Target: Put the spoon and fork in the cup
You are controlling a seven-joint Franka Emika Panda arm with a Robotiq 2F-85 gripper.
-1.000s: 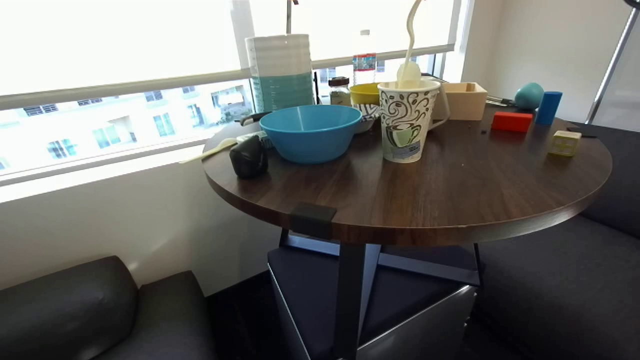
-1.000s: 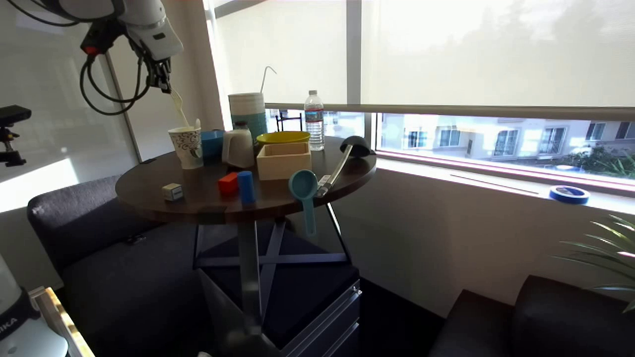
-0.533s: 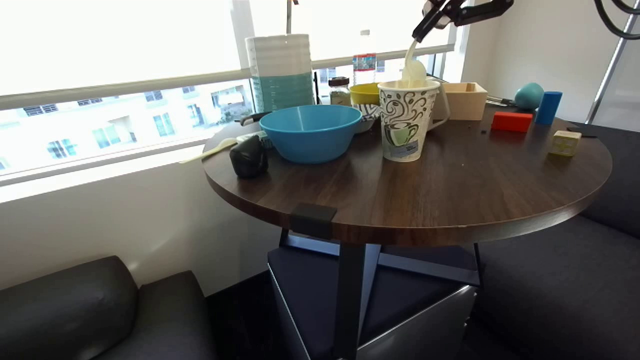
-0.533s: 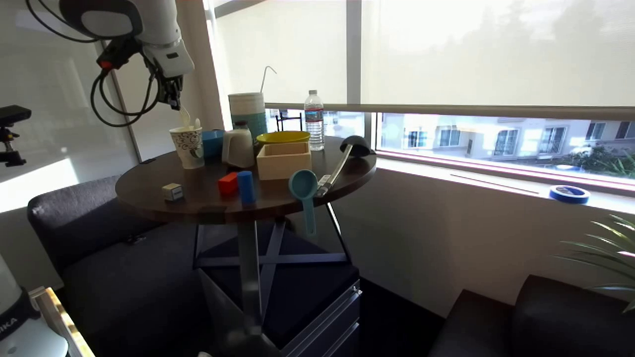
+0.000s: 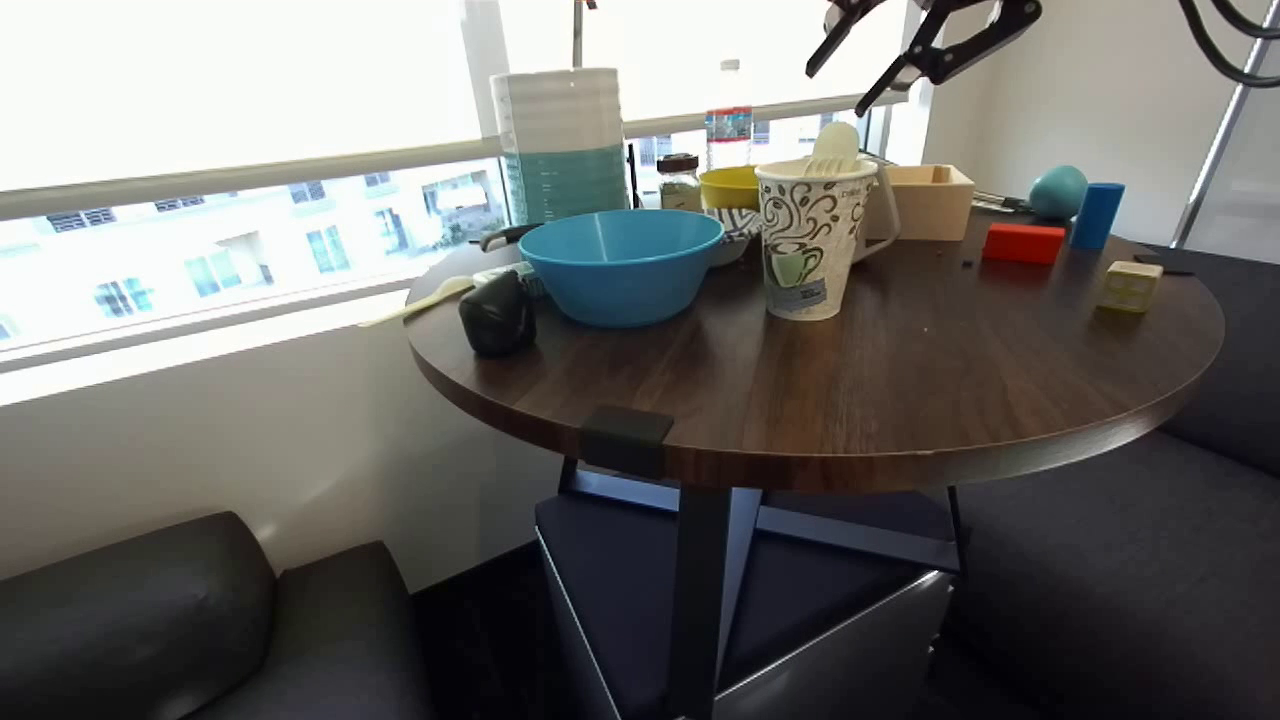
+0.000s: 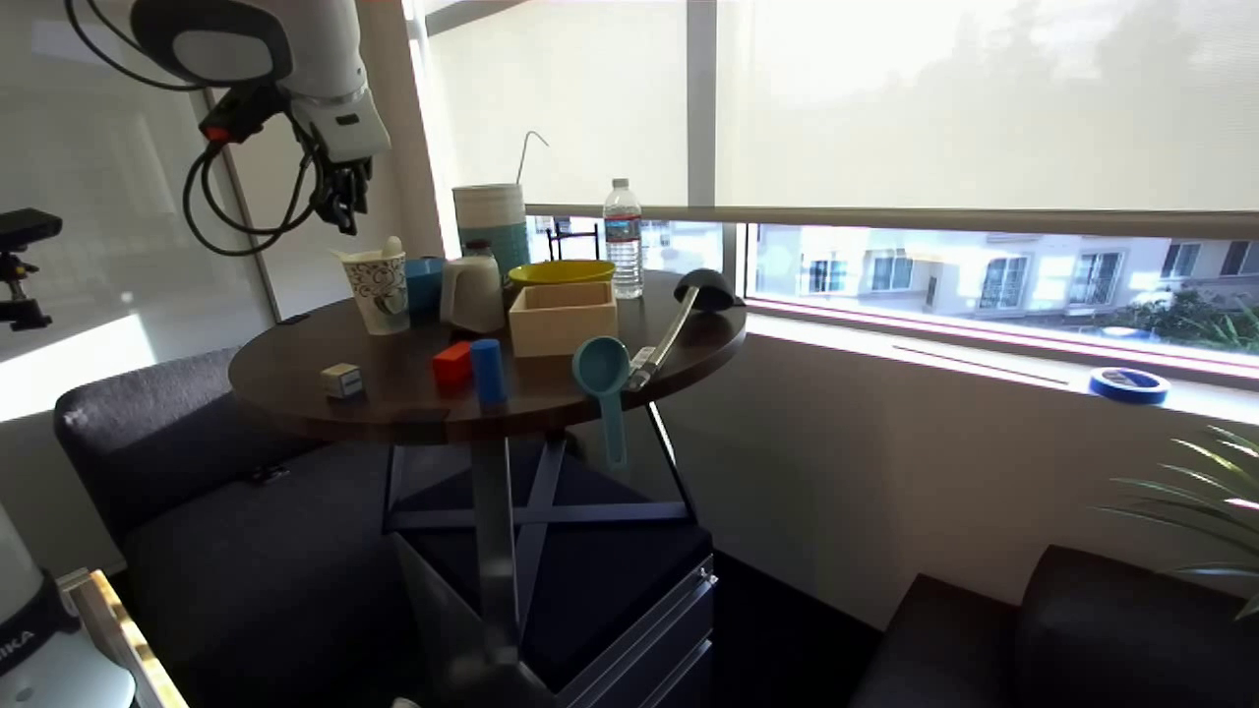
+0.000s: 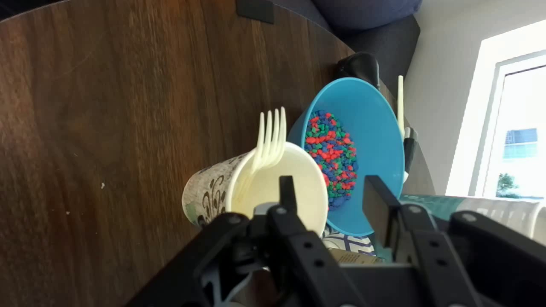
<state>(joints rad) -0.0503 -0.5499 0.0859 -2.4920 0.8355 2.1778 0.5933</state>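
Observation:
The cup (image 5: 812, 245) stands upright on the round table; it also shows in an exterior view (image 6: 380, 293) and in the wrist view (image 7: 209, 192). The fork (image 7: 271, 140) is in the cup, prongs up, leaning on the rim; its prongs also show in an exterior view (image 5: 828, 166). The spoon (image 5: 838, 140) stands in the cup, bowl end up above the rim; it also shows in an exterior view (image 6: 392, 246). I cannot make the spoon out in the wrist view. My gripper (image 5: 838, 92) is open and empty just above the cup; its fingers straddle the cup's far rim in the wrist view (image 7: 329, 183).
A blue bowl (image 5: 620, 275) holding coloured pebbles stands beside the cup. A white pitcher (image 6: 472, 295) stands close behind it. A wooden box (image 6: 563, 329), red block (image 5: 1022, 243), blue cylinder (image 5: 1098, 217) and small cube (image 5: 1130, 287) share the table. Another pale utensil (image 5: 430, 300) overhangs the edge.
A second ago my gripper held the fork by its pronged end above the cup. It lowered, then opened; the fork dropped into the cup and leans on the rim. The cup shifted slightly.

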